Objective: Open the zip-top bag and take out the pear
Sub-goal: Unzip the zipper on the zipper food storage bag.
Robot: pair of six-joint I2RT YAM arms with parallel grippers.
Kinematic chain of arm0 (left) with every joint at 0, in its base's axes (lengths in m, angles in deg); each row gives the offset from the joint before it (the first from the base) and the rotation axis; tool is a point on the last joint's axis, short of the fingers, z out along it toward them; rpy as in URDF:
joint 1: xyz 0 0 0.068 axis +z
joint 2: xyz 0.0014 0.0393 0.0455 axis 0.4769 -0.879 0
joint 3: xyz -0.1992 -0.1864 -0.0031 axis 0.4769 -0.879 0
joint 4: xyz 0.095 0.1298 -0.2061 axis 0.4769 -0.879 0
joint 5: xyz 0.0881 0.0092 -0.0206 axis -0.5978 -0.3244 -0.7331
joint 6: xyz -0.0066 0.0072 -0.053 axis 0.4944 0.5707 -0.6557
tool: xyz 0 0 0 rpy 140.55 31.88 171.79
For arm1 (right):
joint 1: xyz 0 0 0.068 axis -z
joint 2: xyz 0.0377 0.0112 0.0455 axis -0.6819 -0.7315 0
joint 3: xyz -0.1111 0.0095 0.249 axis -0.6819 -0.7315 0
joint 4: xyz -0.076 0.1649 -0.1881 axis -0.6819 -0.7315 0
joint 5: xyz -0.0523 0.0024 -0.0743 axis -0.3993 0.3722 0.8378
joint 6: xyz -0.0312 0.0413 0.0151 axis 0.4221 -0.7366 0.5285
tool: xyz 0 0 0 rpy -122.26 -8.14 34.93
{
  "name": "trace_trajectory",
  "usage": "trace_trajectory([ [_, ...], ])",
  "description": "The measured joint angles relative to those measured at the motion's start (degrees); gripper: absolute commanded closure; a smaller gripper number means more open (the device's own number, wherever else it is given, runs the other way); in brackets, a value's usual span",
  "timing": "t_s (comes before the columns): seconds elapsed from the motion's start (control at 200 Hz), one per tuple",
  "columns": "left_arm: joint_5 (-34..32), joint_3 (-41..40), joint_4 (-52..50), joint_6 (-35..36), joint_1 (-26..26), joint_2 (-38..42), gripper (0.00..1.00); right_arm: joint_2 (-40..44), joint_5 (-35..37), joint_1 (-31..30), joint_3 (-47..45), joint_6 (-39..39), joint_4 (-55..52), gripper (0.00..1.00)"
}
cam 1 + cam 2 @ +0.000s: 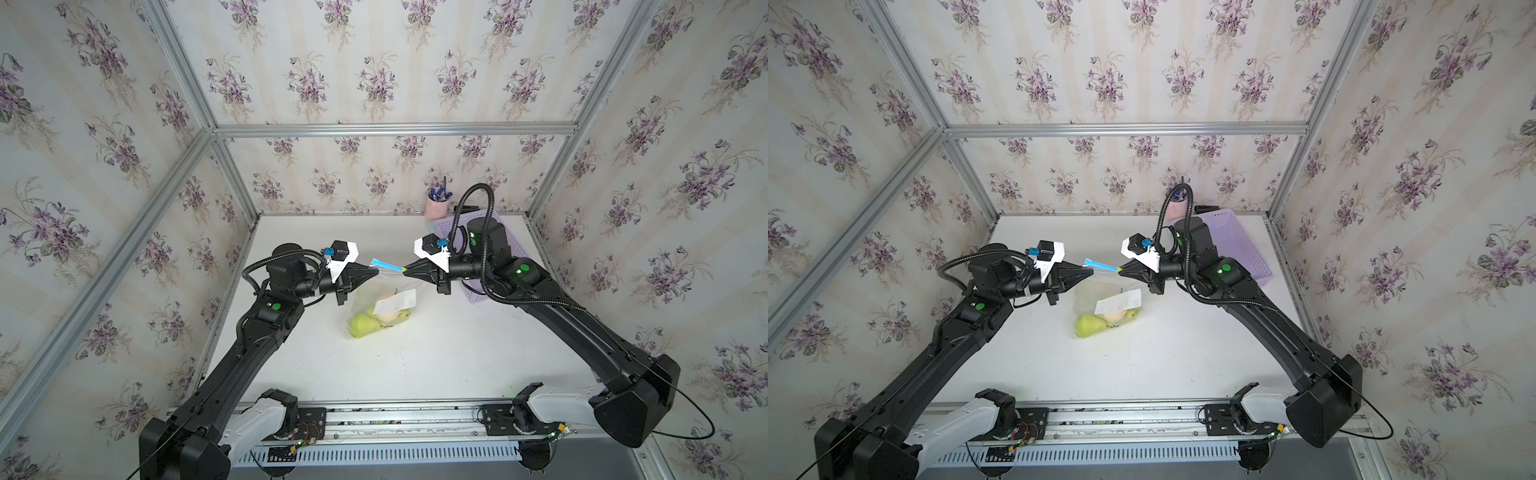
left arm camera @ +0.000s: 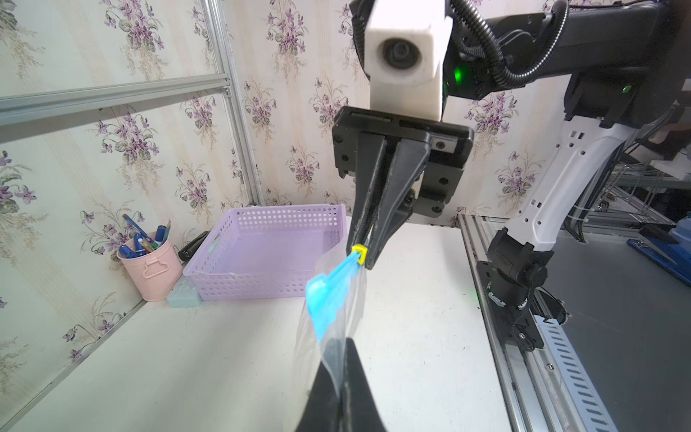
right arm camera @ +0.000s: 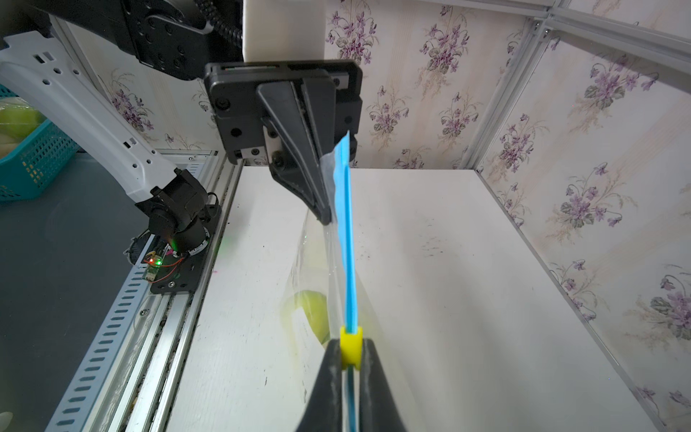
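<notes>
- Task item: zip-top bag (image 1: 374, 293), clear film, strung by its top edge between both grippers. Lower part sagging beneath them, seemingly resting on the white surface (image 1: 415, 365).
- Closure: light-blue zip strip (image 1: 384, 264) running from gripper to gripper. No gap visible along it, so judged to be at the very start of opening.
- left gripper (image 1: 375, 271): clamped fully together, pinching the clear film just beside the strip, near the end opposite the tab.
- right gripper (image 1: 408, 272): clamped together on the yellow tab (image 3: 350, 349), wedged between the fingertips.
- Contents: green pear (image 1: 362, 325) low in the bag, below and nearer the left gripper. Paler fruit beside it, partly behind the whitish label (image 1: 395, 301).
- Bystanders: lilac basket (image 1: 1241, 245) and pink cup (image 1: 436, 208) behind the right gripper, apart from the bag.
- Hazard 1: loss of the left pinch, owing to thin slick film, a narrow hold and fruit weight dragging downward. Likely result: bag swinging toward the right gripper, zip unopened.
- Hazard 2: tab popping out of the right fingertips under a pull out of line with the strip. Small hard part, little contact.
- Hazard 3: whole bag travelling with the tab instead of unzipping, from too weak an anchor on the left side.
- Hazard 4: film stretching or tearing beside the left pinch, from a hard jerk.
</notes>
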Motion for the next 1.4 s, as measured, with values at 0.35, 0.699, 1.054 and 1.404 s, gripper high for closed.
trace_trajectory([
  [0.35, 0.8, -0.9, 4.5, -4.0, 2.4, 0.3, 1.00, 5.6, 0.4, 8.1, -7.1, 0.9, -0.1, 0.92],
  [0.699, 1.2, -0.9, 5.5, -5.7, 4.6, 1.0, 1.00, 10.7, 2.0, 12.8, -12.9, 2.2, -0.1, 0.91],
  [1.054, 1.7, -0.5, 5.5, -6.1, 6.5, 1.6, 1.00, 14.5, 4.3, 14.8, -17.1, 3.6, -0.8, 0.91],
  [1.404, 2.0, -0.5, 5.5, -6.1, 6.8, 1.3, 1.00, 16.2, 5.6, 15.5, -18.4, 4.0, -1.4, 0.91],
])
